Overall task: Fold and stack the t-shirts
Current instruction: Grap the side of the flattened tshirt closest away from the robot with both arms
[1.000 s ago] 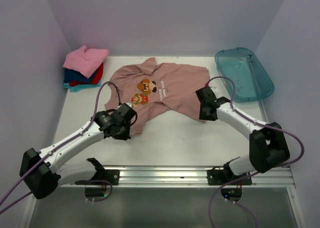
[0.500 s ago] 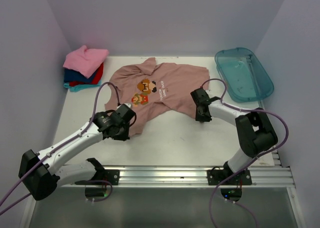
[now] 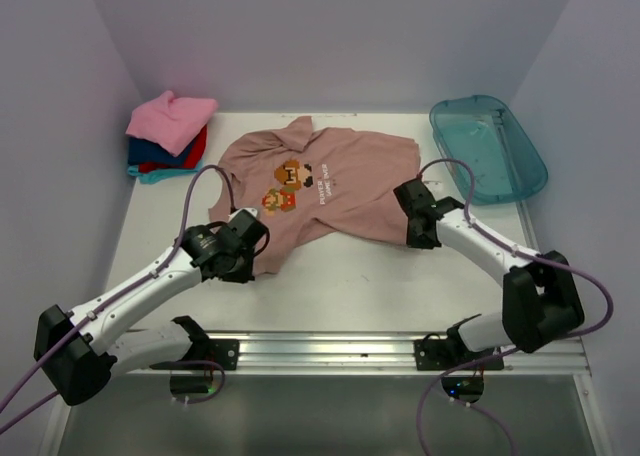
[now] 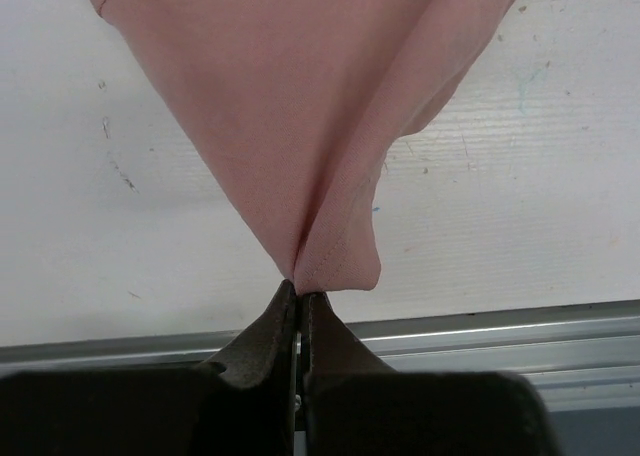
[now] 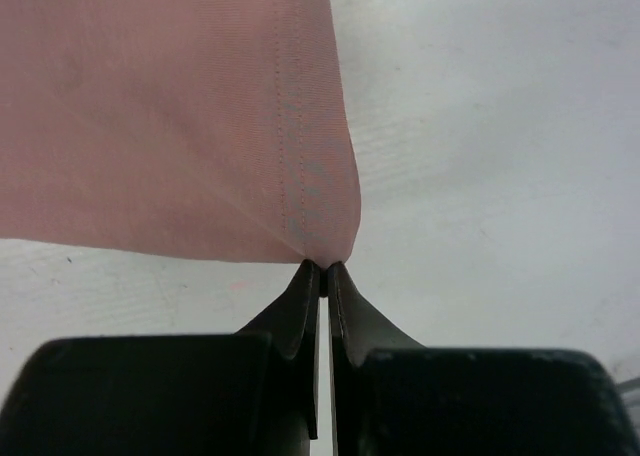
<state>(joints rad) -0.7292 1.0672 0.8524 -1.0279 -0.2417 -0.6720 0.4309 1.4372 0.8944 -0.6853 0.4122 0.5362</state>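
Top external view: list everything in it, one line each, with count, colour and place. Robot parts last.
dusty pink tee: one, dusty pink-brown with a pixel print, spread at the table's centre
folded tees: one stack, bright pink on top with red, blue and teal below, far left corner
tub: one, translucent teal, far right corner
table: one, white, beneath everything
rail: one, silver, along the near edge
left gripper: one, black, shut on the tee's near left corner
right gripper: one, black, shut on the tee's near right hem corner
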